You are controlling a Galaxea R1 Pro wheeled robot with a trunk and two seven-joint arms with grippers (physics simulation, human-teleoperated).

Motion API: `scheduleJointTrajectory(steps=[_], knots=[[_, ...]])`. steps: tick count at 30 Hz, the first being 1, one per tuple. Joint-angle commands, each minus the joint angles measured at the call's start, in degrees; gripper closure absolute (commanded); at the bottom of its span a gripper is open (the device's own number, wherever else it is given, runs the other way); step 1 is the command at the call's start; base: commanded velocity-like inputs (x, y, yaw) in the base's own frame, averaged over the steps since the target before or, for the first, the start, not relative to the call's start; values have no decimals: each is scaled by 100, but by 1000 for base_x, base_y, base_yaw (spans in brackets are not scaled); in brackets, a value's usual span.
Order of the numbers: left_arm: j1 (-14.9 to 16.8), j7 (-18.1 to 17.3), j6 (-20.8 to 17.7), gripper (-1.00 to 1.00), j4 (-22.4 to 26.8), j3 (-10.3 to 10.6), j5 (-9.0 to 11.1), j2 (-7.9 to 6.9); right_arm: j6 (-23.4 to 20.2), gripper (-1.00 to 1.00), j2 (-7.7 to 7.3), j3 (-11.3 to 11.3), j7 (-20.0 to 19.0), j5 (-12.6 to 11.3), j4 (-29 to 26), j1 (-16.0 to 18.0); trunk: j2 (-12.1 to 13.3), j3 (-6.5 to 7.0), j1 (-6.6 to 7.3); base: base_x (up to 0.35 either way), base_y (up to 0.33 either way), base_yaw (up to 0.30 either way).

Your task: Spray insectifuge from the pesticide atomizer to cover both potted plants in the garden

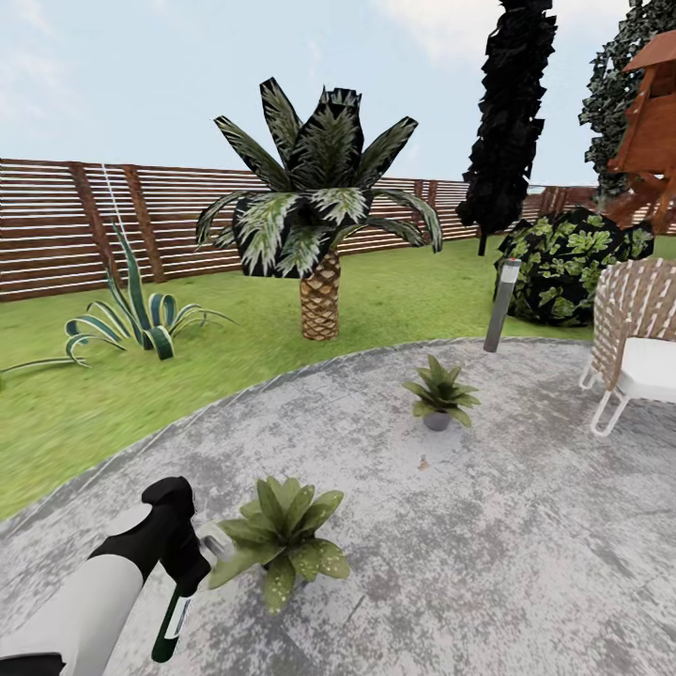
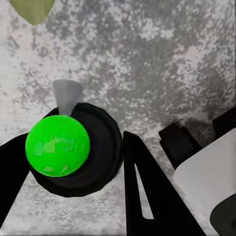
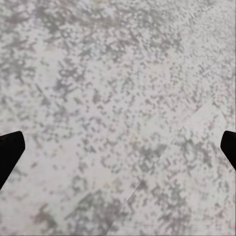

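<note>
Grey speckled stone makes up the round patio (image 1: 526, 526), ringed by lawn (image 1: 394, 291) and a brown slatted fence (image 1: 56, 225). At its near left the atomizer (image 1: 173, 624), a slim dark green bottle with a white band, hangs upright below the left gripper (image 1: 188, 575), whose black fingers (image 2: 142, 191) are clamped on its dark top; the left wrist view shows a bright green dome (image 2: 57, 145) on that top and a grey nozzle (image 2: 66, 95). Just beside it sits 1 of the 2 potted plants (image 1: 282, 540), a low rosette of broad pointed leaves; the other plant (image 1: 438, 390) stands farther off in a round grey pot. The right gripper (image 3: 118, 147) hovers over bare stone, fingertips (image 3: 9, 152) spread wide and empty. Beyond stand 1 scaly palm (image 1: 319, 225), 1 striped agave (image 1: 131, 314) and 1 wicker chair (image 1: 638, 329).
</note>
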State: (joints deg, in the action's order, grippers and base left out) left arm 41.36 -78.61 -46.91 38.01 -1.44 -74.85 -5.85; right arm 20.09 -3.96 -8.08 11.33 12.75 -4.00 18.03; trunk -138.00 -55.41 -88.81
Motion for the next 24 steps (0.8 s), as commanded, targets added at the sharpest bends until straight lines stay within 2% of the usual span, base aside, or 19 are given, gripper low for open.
scheduleJointTrajectory(steps=[1,8,17,24], knots=[[-3,-49,-56,100,6,-15,-48,3,21,-100,1,-44,18,61,7,6,-2,-6,0,227,176,0],[-33,-37,-55,100,5,-2,-47,-2,7,-100,1,-53,18,55,5,7,-2,-6,0,118,44,-31],[-32,-18,-39,100,-64,-14,-42,-74,4,-100,1,-53,18,58,12,5,-2,-6,0,2,3,-281],[-32,-21,-38,100,-25,-12,-32,-59,6,-100,1,-53,18,54,8,6,-2,-6,0,0,234,-73]])
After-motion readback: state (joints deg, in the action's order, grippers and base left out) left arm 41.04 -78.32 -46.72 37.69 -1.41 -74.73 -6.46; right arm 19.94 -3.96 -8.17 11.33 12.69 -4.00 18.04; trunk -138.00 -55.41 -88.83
